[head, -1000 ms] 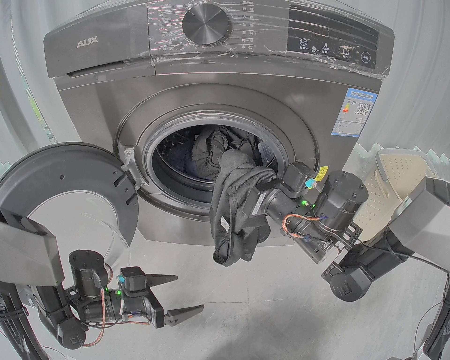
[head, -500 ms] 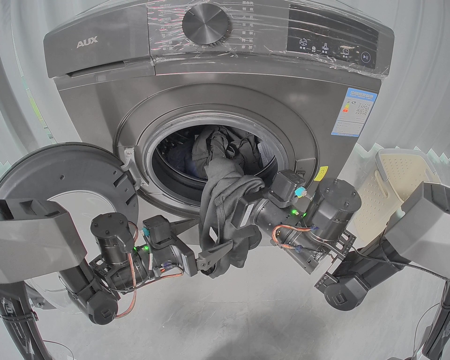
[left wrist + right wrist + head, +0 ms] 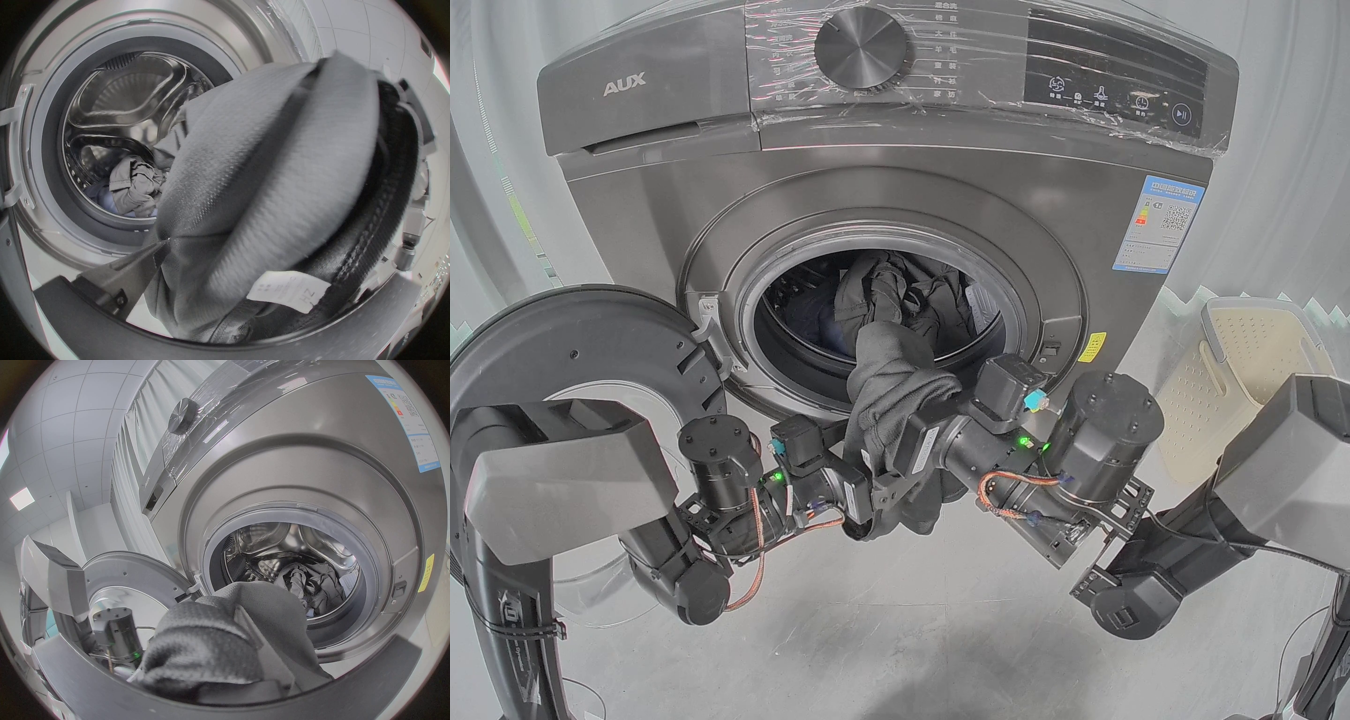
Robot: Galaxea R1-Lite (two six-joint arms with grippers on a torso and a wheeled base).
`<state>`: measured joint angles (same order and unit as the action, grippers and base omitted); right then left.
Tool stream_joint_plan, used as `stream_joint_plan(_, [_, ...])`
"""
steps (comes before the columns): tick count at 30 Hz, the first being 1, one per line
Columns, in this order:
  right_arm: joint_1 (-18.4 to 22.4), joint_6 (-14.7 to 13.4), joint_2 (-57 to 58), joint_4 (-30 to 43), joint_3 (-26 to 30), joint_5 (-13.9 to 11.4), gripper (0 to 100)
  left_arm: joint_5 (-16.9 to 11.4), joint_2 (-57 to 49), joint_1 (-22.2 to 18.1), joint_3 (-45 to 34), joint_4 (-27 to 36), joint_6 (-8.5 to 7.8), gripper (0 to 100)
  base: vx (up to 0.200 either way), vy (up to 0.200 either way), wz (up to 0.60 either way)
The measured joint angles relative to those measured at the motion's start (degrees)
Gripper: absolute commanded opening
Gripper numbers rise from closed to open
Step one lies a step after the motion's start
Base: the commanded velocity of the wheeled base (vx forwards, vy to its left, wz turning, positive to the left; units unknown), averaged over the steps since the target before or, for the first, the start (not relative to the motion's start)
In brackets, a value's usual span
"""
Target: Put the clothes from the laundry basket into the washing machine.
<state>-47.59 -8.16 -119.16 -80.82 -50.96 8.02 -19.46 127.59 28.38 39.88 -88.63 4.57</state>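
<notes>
A dark grey garment point(image 3: 891, 384) hangs from my right gripper point(image 3: 911, 441), which is shut on it just in front of the washing machine's open drum mouth. More dark clothes point(image 3: 895, 286) lie inside the drum. My left gripper point(image 3: 877, 487) stands open at the garment's hanging lower end, cloth between its fingers. In the left wrist view the garment point(image 3: 262, 187) with a white label point(image 3: 286, 290) bulges close ahead, one finger point(image 3: 126, 276) touching it. The right wrist view has the garment point(image 3: 225, 641) bunched over that gripper.
The round door point(image 3: 581, 347) is swung open to the left, close behind my left arm. A cream laundry basket point(image 3: 1247, 366) stands to the right of the machine. Bare grey floor point(image 3: 900, 619) lies in front.
My left arm has swung in from the left to the garment's hanging end. The right gripper has shifted left a little with the garment.
</notes>
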Motion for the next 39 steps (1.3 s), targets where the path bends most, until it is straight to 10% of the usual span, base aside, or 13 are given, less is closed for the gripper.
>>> stream_joint_plan(1, [-0.2, 0.0, 0.1, 0.0, 0.2, 0.4, 0, 0.7, 0.6, -0.1, 1.2, 0.0, 0.02, 100, 0.000, 0.000, 0.00])
stream_joint_plan(2, [-0.5, -0.2, 0.3, 0.0, 0.5, 0.8, 0, 1.7, 1.3, -0.2, 2.5, 0.0, 0.05, 0, 0.000, 0.000, 0.00])
stream_joint_plan(17, [-0.4, -1.5, 1.6, -0.2, 2.8, 1.9, 0, 6.3, 5.2, -3.3, 9.0, -0.2, 0.67, 0, 0.000, 0.000, 0.00])
stream_joint_plan(35, [5.9, -2.9, -1.2, -0.9, 6.0, 1.9, 0, 6.9, -12.5, -2.0, -5.0, -0.1, 6.78, 0, 0.000, 0.000, 0.00])
stream_joint_plan(36, [5.9, -2.8, -1.7, -1.1, 5.8, 1.8, 100, 6.9, -13.6, -1.9, -5.9, 0.0, 6.84, 0, 0.000, 0.000, 0.00])
stream_joint_plan(39, [5.2, -2.3, -2.6, -2.0, 5.6, 1.5, 100, 6.9, -16.6, -1.1, -8.2, -0.1, 7.03, 0, 0.000, 0.000, 0.00])
